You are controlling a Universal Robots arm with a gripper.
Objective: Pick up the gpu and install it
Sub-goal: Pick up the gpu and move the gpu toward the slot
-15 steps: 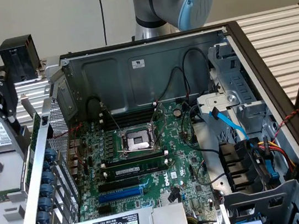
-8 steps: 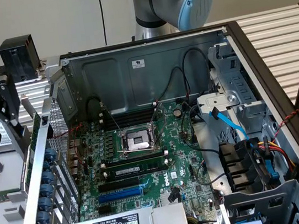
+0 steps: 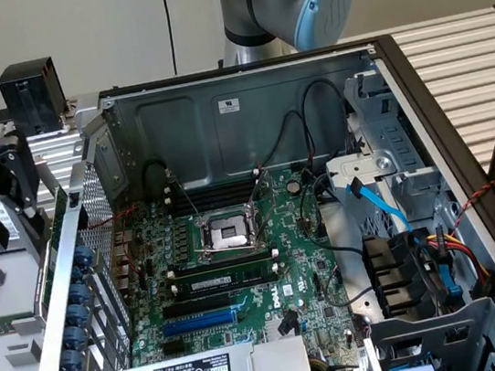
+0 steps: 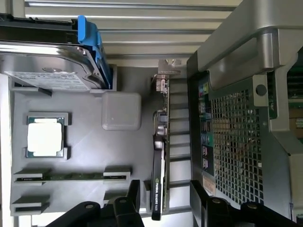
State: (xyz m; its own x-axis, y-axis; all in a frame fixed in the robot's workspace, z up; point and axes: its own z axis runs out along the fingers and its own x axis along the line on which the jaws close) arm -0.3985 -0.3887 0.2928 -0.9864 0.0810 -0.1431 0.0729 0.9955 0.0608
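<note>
The gpu (image 4: 158, 161) stands on edge in a slot of a grey tray (image 4: 85, 156). It is a thin black card with a white label and a metal bracket (image 4: 165, 71) at its far end. My gripper (image 4: 165, 189) is open just above the card's near end. One black finger (image 4: 134, 191) stands on each side of the card, with a gap between each finger and the card. In the exterior view the gripper (image 3: 9, 191) hangs over the tray at that view's left, outside the open computer case (image 3: 246, 112). The green motherboard (image 3: 241, 269) lies in the case with a blue slot (image 3: 200, 322).
The tray also holds a processor (image 4: 45, 136), a memory stick (image 4: 71, 176) and a hard drive (image 4: 47, 61) with a blue bracket. The case's perforated back panel (image 4: 236, 142) stands close beside the gpu. Cables and drive cages (image 3: 414, 254) crowd the case at the exterior view's right.
</note>
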